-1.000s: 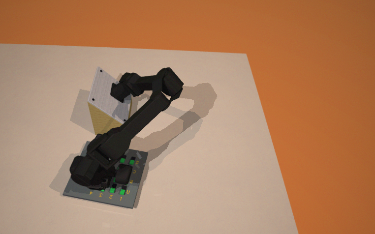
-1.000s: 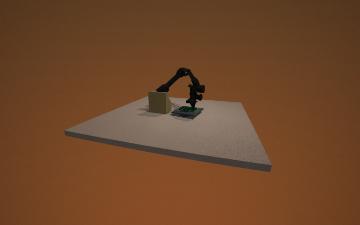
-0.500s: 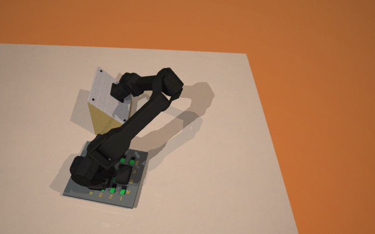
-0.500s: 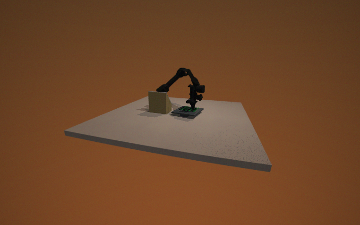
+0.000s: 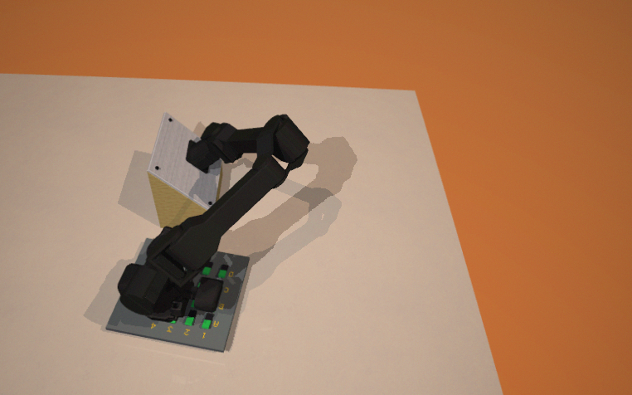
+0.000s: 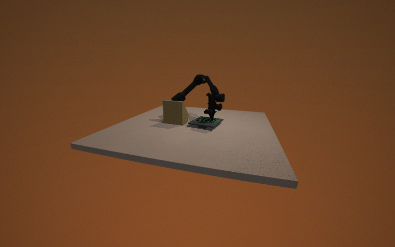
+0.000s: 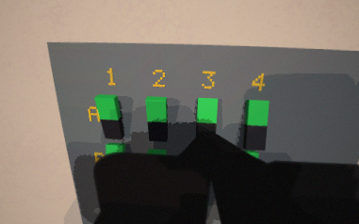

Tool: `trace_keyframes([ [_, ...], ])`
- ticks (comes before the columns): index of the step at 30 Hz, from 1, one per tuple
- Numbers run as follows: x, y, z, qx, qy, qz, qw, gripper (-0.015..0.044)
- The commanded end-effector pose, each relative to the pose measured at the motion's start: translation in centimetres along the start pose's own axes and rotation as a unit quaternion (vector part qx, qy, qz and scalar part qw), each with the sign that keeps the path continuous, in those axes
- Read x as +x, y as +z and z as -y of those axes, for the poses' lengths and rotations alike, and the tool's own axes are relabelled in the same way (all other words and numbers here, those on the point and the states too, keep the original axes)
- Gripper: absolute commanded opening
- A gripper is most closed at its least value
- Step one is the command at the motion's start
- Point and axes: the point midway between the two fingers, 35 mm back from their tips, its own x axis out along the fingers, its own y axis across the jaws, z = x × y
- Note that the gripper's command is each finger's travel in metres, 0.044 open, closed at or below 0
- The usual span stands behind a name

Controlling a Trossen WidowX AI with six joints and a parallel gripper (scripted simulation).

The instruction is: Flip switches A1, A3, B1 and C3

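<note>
The grey switch panel [image 5: 127,324] [image 6: 197,123] [image 7: 84,61] lies on the table. My gripper [image 6: 212,119] [image 7: 205,137] is shut and empty, its tip at or just over the black near half of switch A3 [image 7: 206,111]; contact is not clear. Switch A1 [image 7: 107,107] [image 5: 206,323] shows its green far half and black near half in the wrist view. Only the green far end of switch B1 [image 7: 116,148] shows past the gripper there. Switch C3 is hidden by the gripper and arm. Which ends stand raised is hard to tell.
Switch A2 [image 7: 156,110] and switch A4 [image 7: 257,113] stand on either side of A3. A wedge-shaped block [image 5: 176,198] [image 6: 172,112] with a metal sloping face stands beside the panel, near the arm's base. The arm covers much of the panel in the top view.
</note>
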Motion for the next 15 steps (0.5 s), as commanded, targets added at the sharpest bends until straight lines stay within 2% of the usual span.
trace_keyframes([
  [1, 0.15, 0.01, -0.04, 0.001, 0.001, 0.000, 1.000, 0.0000],
  [15, 0.34, 0.00, -0.05, 0.001, 0.001, 0.000, 1.000, 0.0000],
])
